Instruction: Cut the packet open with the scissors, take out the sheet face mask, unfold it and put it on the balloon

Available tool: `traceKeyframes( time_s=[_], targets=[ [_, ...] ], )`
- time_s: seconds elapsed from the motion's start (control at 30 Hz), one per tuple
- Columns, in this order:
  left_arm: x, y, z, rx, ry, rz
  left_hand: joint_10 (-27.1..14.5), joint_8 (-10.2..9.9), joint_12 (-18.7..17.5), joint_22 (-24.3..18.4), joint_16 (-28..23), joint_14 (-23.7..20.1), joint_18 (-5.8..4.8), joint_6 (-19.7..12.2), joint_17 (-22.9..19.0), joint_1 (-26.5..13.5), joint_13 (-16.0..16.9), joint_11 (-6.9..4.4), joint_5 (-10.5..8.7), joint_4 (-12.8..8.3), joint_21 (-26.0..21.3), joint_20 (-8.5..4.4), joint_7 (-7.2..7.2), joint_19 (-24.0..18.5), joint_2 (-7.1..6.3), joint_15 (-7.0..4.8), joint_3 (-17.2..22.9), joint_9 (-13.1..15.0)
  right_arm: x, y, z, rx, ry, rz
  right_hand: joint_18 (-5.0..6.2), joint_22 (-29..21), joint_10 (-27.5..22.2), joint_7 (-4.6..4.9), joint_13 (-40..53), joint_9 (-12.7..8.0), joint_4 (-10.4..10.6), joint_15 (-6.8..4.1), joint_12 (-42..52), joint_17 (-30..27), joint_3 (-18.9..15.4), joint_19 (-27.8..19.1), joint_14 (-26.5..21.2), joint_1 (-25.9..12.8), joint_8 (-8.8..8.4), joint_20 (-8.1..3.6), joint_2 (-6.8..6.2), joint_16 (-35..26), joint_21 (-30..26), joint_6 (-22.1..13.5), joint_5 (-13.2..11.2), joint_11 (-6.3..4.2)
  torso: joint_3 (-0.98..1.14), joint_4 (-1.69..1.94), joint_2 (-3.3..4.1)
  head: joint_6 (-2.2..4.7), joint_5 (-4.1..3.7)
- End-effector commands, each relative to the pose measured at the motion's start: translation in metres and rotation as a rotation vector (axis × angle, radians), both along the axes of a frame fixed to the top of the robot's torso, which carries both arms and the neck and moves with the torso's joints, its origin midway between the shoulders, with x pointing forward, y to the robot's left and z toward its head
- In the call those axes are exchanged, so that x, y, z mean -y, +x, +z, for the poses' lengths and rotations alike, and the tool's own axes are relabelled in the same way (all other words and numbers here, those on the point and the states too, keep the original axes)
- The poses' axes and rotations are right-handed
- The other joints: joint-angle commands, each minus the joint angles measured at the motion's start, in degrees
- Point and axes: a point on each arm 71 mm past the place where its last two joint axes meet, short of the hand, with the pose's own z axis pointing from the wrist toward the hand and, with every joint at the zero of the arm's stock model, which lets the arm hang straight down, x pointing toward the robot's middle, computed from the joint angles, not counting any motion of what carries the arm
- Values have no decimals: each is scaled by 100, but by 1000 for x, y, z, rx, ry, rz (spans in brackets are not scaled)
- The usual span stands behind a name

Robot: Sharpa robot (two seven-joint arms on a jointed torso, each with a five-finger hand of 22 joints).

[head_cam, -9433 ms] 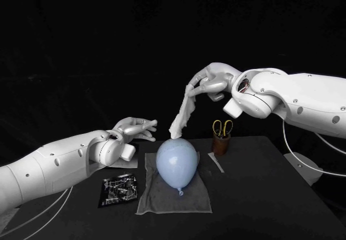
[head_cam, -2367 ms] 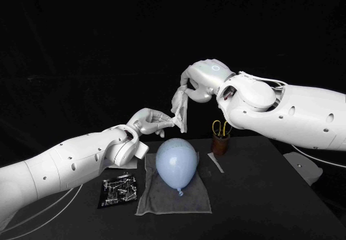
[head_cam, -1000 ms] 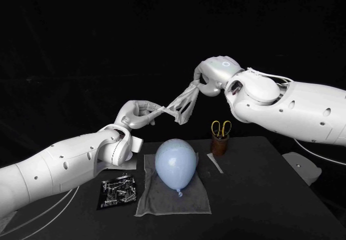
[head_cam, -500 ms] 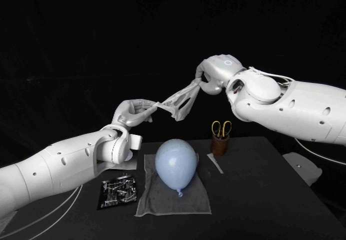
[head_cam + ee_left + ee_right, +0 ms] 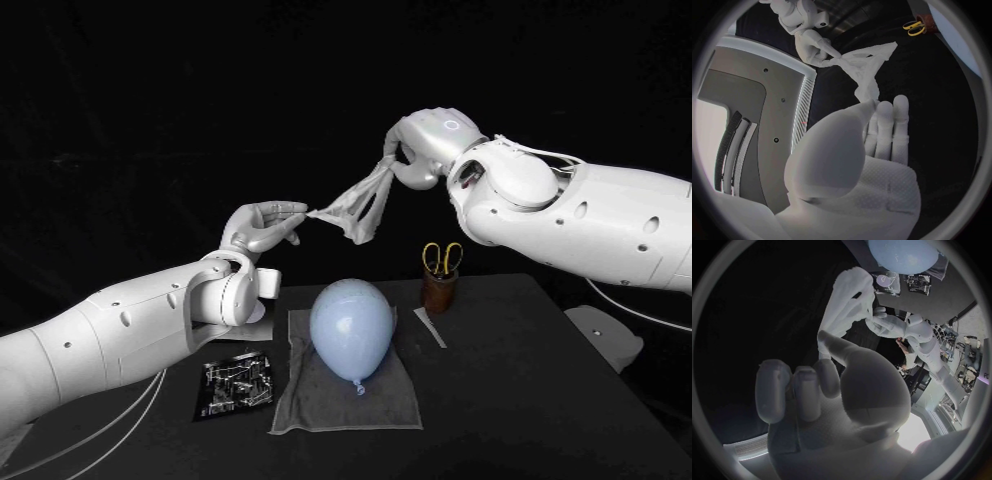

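The white sheet mask (image 5: 351, 205) hangs stretched in the air between both hands, still partly folded and twisted. My right hand (image 5: 413, 160) holds its upper end high above the table. My left hand (image 5: 268, 226) pinches its lower end, lower and to the left. In the left wrist view the mask (image 5: 864, 66) runs from my left hand's fingers (image 5: 887, 122) up to the right hand (image 5: 808, 31). In the right wrist view the mask (image 5: 844, 302) rises from the right hand (image 5: 832, 390). The pale blue balloon (image 5: 353, 322) lies on a grey cloth (image 5: 325, 405) beneath the mask.
Yellow-handled scissors (image 5: 444, 254) stand in a brown cup (image 5: 440, 289) right of the balloon. The black-and-silver packet (image 5: 238, 380) lies left of the cloth. A thin cut-off strip (image 5: 430, 325) lies between cloth and cup.
My left hand took hold of the mask's lower end and has drawn it up and to the left. The mask went from hanging down to stretched between the hands.
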Motion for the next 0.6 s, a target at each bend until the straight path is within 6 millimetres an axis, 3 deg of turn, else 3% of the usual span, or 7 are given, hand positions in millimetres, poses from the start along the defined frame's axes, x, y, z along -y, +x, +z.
traceKeyframes(
  time_s=[0.03,0.1,0.2,0.4,0.53,0.6],
  targets=[
    [1,2,-5,-67,13,-27,-39,-68,-53,70,-36,-9,80,-43,-42,-59,-39,21,9,-145,103,19,11,-87,-59,46,154,-30,0,-1,5,41,28,3,-97,1236,258,-2,480,11,6,-57,33,1510,38,344,599,3,18,-20,-75,24,32,49,15,-79,1,-2,0,26,-3],
    [-1,3,-7,-83,21,-33,-56,-92,-76,94,-39,-9,83,-49,-54,-90,-56,32,11,-207,141,29,20,-110,-66,52,218,-41,0,-2,6,48,35,5,-97,1236,258,-2,480,11,6,-57,33,1510,38,344,599,3,18,-20,-75,24,32,49,15,-79,2,-1,1,25,-7],
    [-2,5,-10,-107,40,-56,-138,-217,-163,245,-57,-62,83,-111,-94,-118,-119,99,6,-581,366,61,42,-258,-197,104,685,-102,-1,-3,8,59,48,8,-97,1236,258,-2,480,11,6,-57,33,1510,38,344,599,3,18,-20,-75,24,32,49,15,-79,2,0,5,27,-21],
    [-3,6,-14,-138,76,-85,-357,-343,-165,355,21,-229,88,-175,-141,-424,-153,195,11,-1025,560,153,56,-510,-299,177,1221,-152,-1,-4,10,68,61,10,-99,1239,261,-3,484,10,8,-57,37,1510,43,347,599,3,18,-20,-78,24,42,51,15,-80,-3,0,5,17,-40],
    [0,6,-15,-138,97,-97,-427,-413,-125,376,80,-228,92,-275,-155,-650,-144,199,8,-1050,639,179,152,-493,-324,203,1216,-175,-1,-5,10,64,60,8,-99,1239,261,-3,484,10,8,-57,37,1510,43,347,599,3,18,-20,-78,24,42,51,15,-80,0,4,4,27,-65],
    [4,4,-15,-135,102,-108,-496,-434,-69,324,150,-203,89,-322,-157,-1001,-123,207,-1,-898,582,232,183,-500,-349,235,1010,-176,-1,-4,9,60,57,3,-99,1239,261,-3,484,10,8,-57,37,1510,43,347,599,3,18,-20,-78,24,42,51,15,-80,0,2,5,29,-73]
  ],
)
